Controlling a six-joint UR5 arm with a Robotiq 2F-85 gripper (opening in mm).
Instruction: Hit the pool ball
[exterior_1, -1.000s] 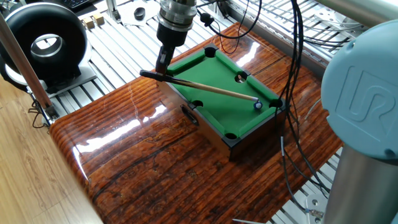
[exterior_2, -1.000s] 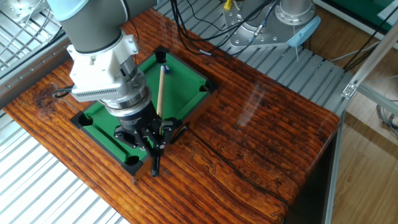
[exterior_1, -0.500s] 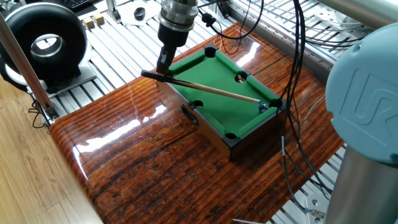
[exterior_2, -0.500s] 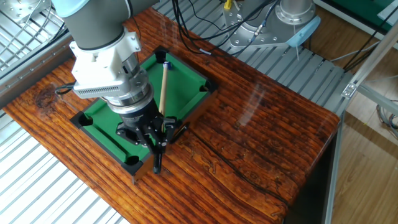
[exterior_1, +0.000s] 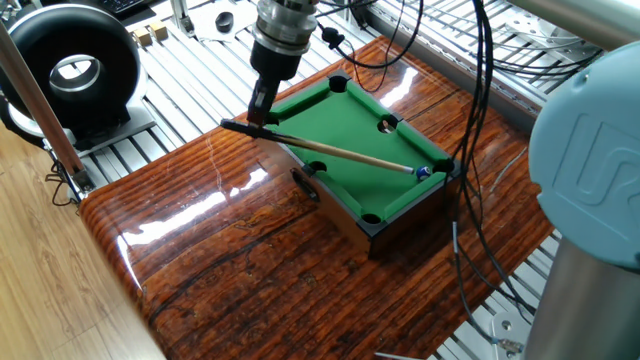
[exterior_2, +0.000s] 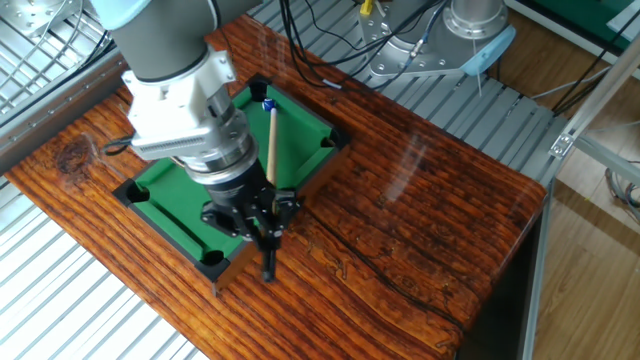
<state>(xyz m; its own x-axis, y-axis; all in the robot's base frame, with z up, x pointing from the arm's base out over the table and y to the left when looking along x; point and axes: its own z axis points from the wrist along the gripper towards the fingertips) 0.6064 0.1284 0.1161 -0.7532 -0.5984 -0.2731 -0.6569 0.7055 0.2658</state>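
One gripper (exterior_1: 258, 118) is clamped on the dark butt of the cue (exterior_1: 340, 152). Ball (exterior_1: 423, 172) sits at the table's (exterior_1: 340, 120) 4 o'clock corner pocket, touching the cue tip. Best stroke: short, straight along the shaft, kept level.

Robotics lab — slotted aluminium frame bench (exterior_1: 190, 70), loose black cables (exterior_1: 470, 120), second robot base (exterior_2: 470, 30), glossy wood tabletop (exterior_1: 250, 270) — toy pool table (exterior_1: 365, 160) as test rig.

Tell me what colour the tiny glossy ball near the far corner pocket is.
Dark blue with a white patch: the tiny glossy pool ball, clearest in the fixed view facing the cue's tip.
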